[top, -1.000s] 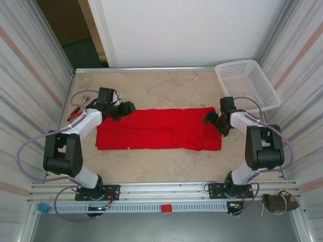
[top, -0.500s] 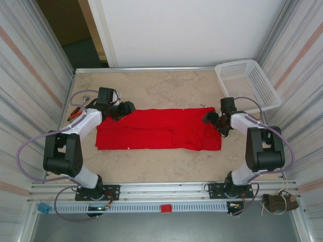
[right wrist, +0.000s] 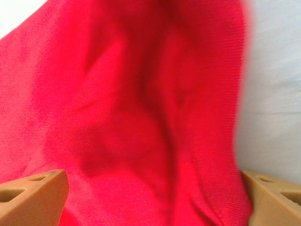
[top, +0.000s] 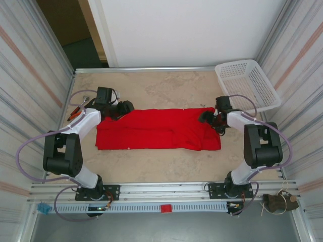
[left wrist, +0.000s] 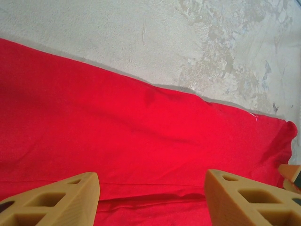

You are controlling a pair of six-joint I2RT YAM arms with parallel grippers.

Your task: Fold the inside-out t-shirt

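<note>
The red t-shirt (top: 159, 129) lies flat in the middle of the table (top: 166, 88). It is folded into a long band that stretches from 9 o'clock to 3 o'clock in the top view. No print is visible on it, only plain red cloth with one seam line along its length.

My left jaws are at the 10 o'clock corner of the band, well above the cloth. In the left wrist view my two tan fingers (left wrist: 51, 200) stand wide apart with nothing between them. Beyond them the shirt (left wrist: 141, 136) is smooth, and its edge runs down toward 4 o'clock, with bare table at 12 o'clock.

My right jaws are at the 2 o'clock corner of the band. In the right wrist view the fingers (right wrist: 33, 195) are also spread, one at 7 o'clock and one at 5 o'clock. Between them the cloth (right wrist: 141, 117) is rumpled into deep folds, very close to the camera and a little blurred. I cannot tell if they touch it.

A white mesh basket (top: 247, 83) stands at the table's 2 o'clock corner, apart from the shirt.
</note>
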